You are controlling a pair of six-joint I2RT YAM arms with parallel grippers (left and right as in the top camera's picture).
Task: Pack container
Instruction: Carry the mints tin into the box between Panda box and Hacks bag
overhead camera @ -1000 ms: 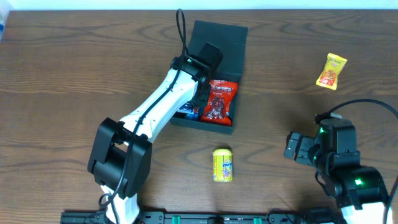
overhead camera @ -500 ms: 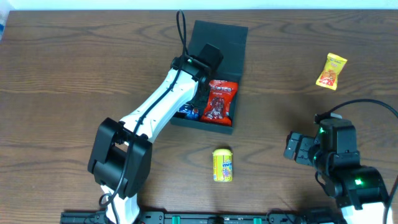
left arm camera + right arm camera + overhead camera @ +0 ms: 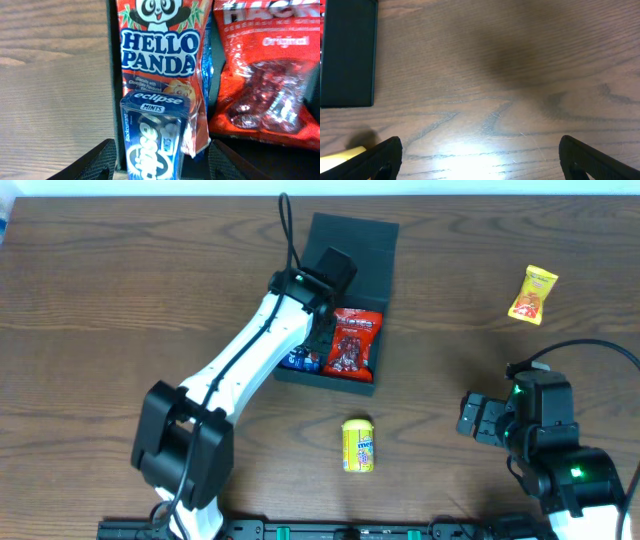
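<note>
The container (image 3: 365, 255), a dark square box with its flap lid open at the back, sits at the table's centre. It holds a red Hacks sweets packet (image 3: 352, 342), a Hello Panda packet (image 3: 160, 45) and a blue Eclipse mints box (image 3: 155, 135). My left gripper (image 3: 160, 167) is open inside the container's left side, and the mints box stands between its fingers without either one pressing on it. The Hacks packet (image 3: 265, 75) lies to the right of it. My right gripper (image 3: 478, 418) is open and empty, low over bare table at the front right, as the right wrist view (image 3: 480, 160) shows.
A yellow candy can (image 3: 358, 445) lies in front of the container; its edge shows in the right wrist view (image 3: 340, 155). An orange-yellow sweet packet (image 3: 531, 294) lies at the far right. The container's wall (image 3: 347, 55) is at the right wrist view's upper left.
My left arm's elbow and base link have shifted slightly left and toward the front; the gripper stays in the container. The right arm has not moved.
</note>
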